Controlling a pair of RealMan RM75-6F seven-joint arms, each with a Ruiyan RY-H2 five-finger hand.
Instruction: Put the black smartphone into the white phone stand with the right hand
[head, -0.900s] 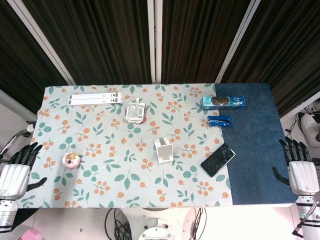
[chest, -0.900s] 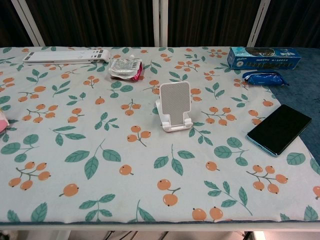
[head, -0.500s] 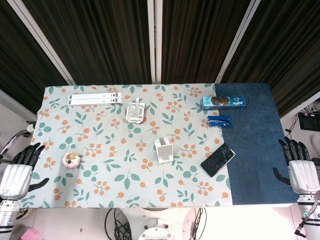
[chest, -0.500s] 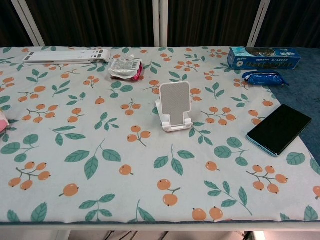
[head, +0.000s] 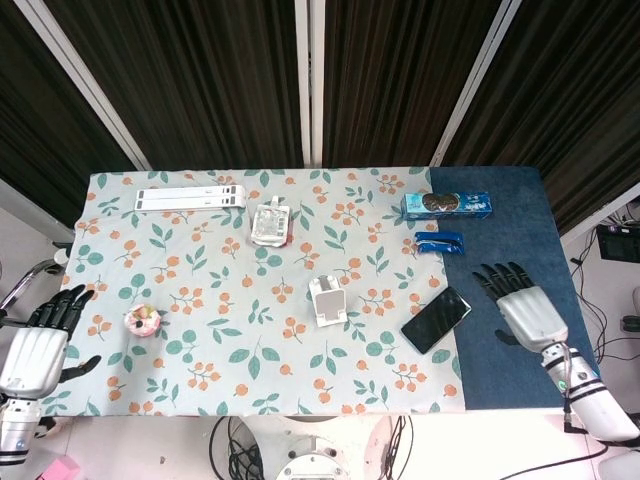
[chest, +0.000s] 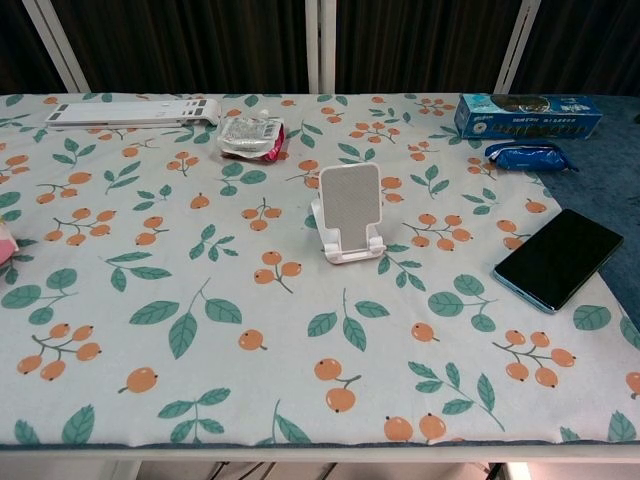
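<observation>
The black smartphone (head: 436, 319) (chest: 558, 257) lies flat and slanted at the right edge of the floral cloth. The white phone stand (head: 326, 300) (chest: 348, 212) stands upright near the middle of the table, empty. My right hand (head: 520, 303) hovers open over the blue cloth, just right of the phone, fingers spread and pointing away from me. Off the table's left front corner, my left hand (head: 38, 338) is open and holds nothing. Neither hand shows in the chest view.
A blue cookie box (head: 446, 205) and a small blue packet (head: 439, 242) lie behind the phone. A silver snack pouch (head: 270, 222) and a white power strip (head: 190, 198) sit at the back. A pink cupcake (head: 142, 321) sits at the left.
My right hand has moved left from the table's right edge to over the blue cloth, close to the phone. The phone, stand and left hand have not moved.
</observation>
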